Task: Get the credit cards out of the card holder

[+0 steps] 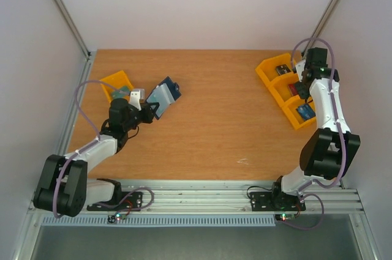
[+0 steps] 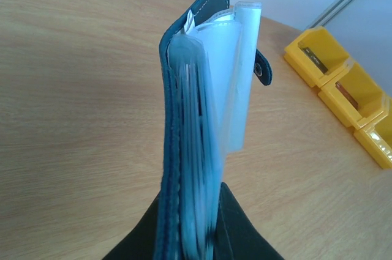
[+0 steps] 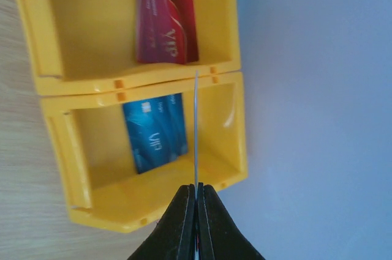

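My left gripper [image 2: 193, 189] is shut on the lower end of the card holder [image 2: 184, 119] and holds it edge-on above the table. Its navy cover is on the left, and the pale translucent sleeves [image 2: 236, 76] fan open to the right. From above, the card holder [image 1: 163, 95] hangs over the left part of the table at the left gripper [image 1: 149, 108]. My right gripper [image 3: 196, 188] is shut on a thin credit card [image 3: 196, 131], seen edge-on over the yellow bins [image 3: 147, 76]. The right gripper [image 1: 303, 81] is at the far right.
A row of yellow bins [image 1: 286, 90] lines the right edge; a red card [image 3: 166, 20] lies in one and a blue card [image 3: 154, 133] in its neighbour. Another yellow bin [image 1: 115, 82] stands at the far left behind the left arm. Bare wooden table [image 1: 226, 125] lies between the arms.
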Controlling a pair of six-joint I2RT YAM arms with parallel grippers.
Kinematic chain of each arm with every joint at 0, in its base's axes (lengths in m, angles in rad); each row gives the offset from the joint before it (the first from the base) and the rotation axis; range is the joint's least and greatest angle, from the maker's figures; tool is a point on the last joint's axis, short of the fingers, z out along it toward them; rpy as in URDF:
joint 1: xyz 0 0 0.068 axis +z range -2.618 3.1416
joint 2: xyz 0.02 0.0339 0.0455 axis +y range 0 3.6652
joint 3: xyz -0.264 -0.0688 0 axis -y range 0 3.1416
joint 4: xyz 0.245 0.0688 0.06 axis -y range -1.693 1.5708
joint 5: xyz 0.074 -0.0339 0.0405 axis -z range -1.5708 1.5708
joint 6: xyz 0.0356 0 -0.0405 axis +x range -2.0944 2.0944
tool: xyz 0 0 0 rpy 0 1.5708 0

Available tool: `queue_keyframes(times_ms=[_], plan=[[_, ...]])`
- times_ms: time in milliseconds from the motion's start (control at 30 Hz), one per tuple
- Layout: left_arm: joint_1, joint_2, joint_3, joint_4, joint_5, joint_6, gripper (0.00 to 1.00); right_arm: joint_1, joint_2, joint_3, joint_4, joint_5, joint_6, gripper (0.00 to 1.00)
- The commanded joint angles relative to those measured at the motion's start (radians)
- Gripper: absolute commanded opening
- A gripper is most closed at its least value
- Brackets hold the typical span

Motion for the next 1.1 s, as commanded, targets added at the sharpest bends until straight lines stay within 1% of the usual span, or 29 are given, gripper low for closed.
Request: queue_keyframes(times_ms=[0,100,300,400,500,700,900,1067], plan=[[0.008,0.024,0.028,0.097,0.022,0.040,0.00,-0.011,-0.034,-0.098,0.203,0.087,-0.216,0.01],[0.008,0.037,0.035,0.097,0.021,0.048,0.00,-0.024,0.001,-0.167,0.308,0.102,-0.283,0.01],[0.010,0.056,0.056,0.067,0.029,0.049,0.00,-0.084,0.075,-0.187,0.437,0.147,-0.343,0.01],[0.010,0.072,0.066,0.064,0.036,0.047,0.00,-0.102,0.072,-0.195,0.386,0.106,-0.323,0.01],[0.010,0.084,0.072,0.062,0.033,0.044,0.00,-0.102,0.068,-0.256,0.376,0.070,-0.339,0.01],[0.011,0.088,0.081,0.039,0.034,0.070,0.00,-0.119,0.101,-0.285,0.393,0.065,-0.323,0.01],[0.011,0.094,0.094,0.016,0.045,0.071,0.00,-0.144,0.174,-0.273,0.427,0.084,-0.359,0.01],[0.011,0.103,0.100,0.010,0.039,0.081,0.00,-0.143,0.178,-0.307,0.449,0.098,-0.396,0.01]])
